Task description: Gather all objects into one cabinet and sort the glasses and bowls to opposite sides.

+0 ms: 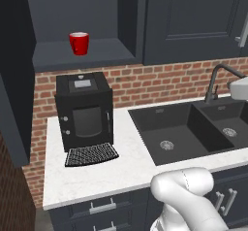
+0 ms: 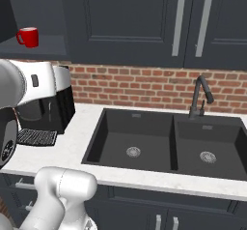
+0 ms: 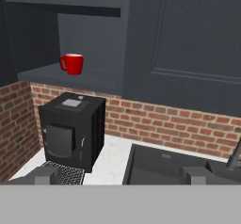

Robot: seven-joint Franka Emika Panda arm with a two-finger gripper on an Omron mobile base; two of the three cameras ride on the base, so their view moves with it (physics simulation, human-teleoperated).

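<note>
The jaws are sitting nearest the hand camera, their two dark fingertips (image 3: 47, 175) rising well apart at the bottom of the view with nothing between them; the gripper (image 3: 120, 176) is hanging empty above the bench (image 1: 92, 174), facing the brick wall.

Just beyond the jaws, a black coffee machine (image 3: 71, 130) is standing on the bench with its grated drip tray (image 1: 91, 154) in front, and a dark double sink (image 2: 159, 144) with a curved black tap (image 2: 201, 96) is lying to its right.

Above the machine, the wide dark cabinet (image 1: 85, 55) is standing with its door swung aside, and the red mug (image 3: 72, 63) is resting upright on the cabinet's lower shelf, towards the left, well apart from the jaws. Its handle is pointing left in the hand view. The other cups and the bowl are not to be made out here.

The mug is looking glossy and rigid, probably ceramic: light enough for one gripper, but likely slippery and liable to chip if knocked against the shelf edge. The steadiest hold, I judge, is across the round body below the rim, on the side away from the handle, with the jaws opened wider than the body; pinching the rim wall is a second choice. A firm, level squeeze is what I would aim for, since the glaze is offering little friction.
</note>
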